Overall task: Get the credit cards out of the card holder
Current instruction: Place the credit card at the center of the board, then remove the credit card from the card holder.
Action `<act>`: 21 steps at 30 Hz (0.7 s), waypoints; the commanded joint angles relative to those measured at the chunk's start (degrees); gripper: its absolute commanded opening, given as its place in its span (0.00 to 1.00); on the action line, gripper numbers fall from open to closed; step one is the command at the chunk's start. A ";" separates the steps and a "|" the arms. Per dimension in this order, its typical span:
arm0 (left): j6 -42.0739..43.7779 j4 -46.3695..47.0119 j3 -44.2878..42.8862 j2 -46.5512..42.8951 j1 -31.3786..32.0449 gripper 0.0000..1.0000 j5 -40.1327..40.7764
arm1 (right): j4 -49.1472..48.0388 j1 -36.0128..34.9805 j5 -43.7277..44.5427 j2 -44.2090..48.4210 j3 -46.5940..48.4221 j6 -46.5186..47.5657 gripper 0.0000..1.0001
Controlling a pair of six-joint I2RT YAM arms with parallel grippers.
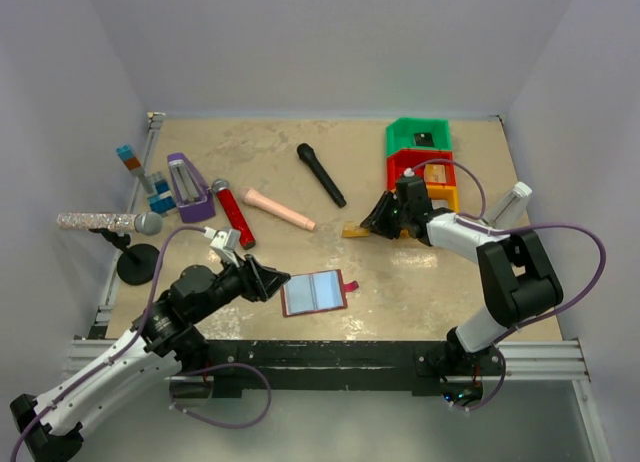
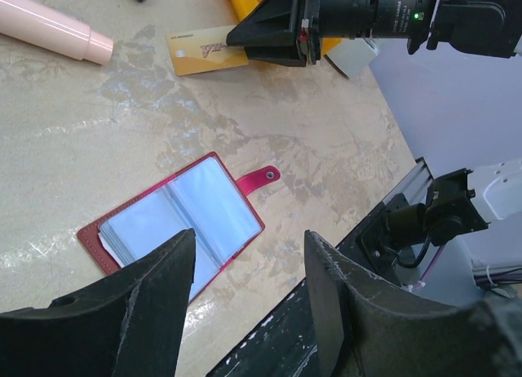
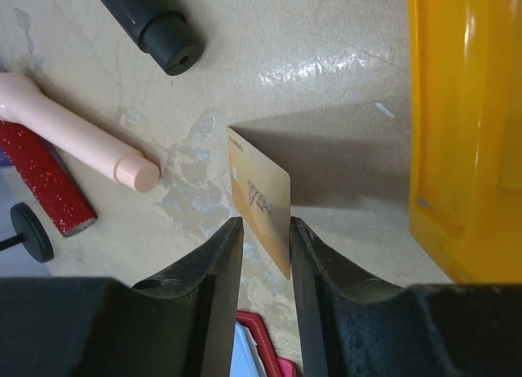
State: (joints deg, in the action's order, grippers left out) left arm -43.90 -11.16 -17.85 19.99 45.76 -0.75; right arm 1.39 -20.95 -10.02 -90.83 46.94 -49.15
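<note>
The dark red card holder (image 1: 315, 292) lies open on the table, its pale blue sleeves (image 2: 175, 218) facing up and its red tab (image 2: 259, 179) pointing right. My left gripper (image 1: 280, 280) hovers open just left of it, with nothing between its fingers (image 2: 163, 287). One tan-gold credit card (image 1: 352, 231) stands tilted on the table near the yellow bin. My right gripper (image 3: 265, 223) is around that card (image 3: 261, 201), jaws open, with a gap on the left side while the card leans at the right finger. Another tan card is in the red bin.
A black microphone (image 1: 321, 174), a pink cylinder (image 1: 279, 209) and a red glitter microphone (image 1: 234, 212) lie behind the holder. Green, red and yellow bins (image 1: 420, 137) stack at the back right. A purple stand (image 1: 187, 187) and a microphone on a stand (image 1: 110, 222) sit at the left.
</note>
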 commanded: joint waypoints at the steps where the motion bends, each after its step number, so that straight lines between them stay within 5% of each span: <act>1: 0.22 0.52 0.44 -0.92 -0.32 0.60 0.49 | 1.95 0.29 1.14 1.44 1.93 2.03 0.36; 14: -0.75 0.26 1.41 -1.62 -0.23 0.60 0.23 | 6.96 0.56 2.47 15.23 -3.42 10.38 0.41; 21: -4.35 2.71 4.83 -0.21 -0.32 0.60 -0.56 | 13.29 -11.73 2.99 24.54 -7.11 17.24 0.59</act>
State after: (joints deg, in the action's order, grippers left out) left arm -45.23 -11.35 -15.07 18.90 45.76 -0.78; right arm 10.00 -25.87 -8.19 -70.15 41.98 -37.60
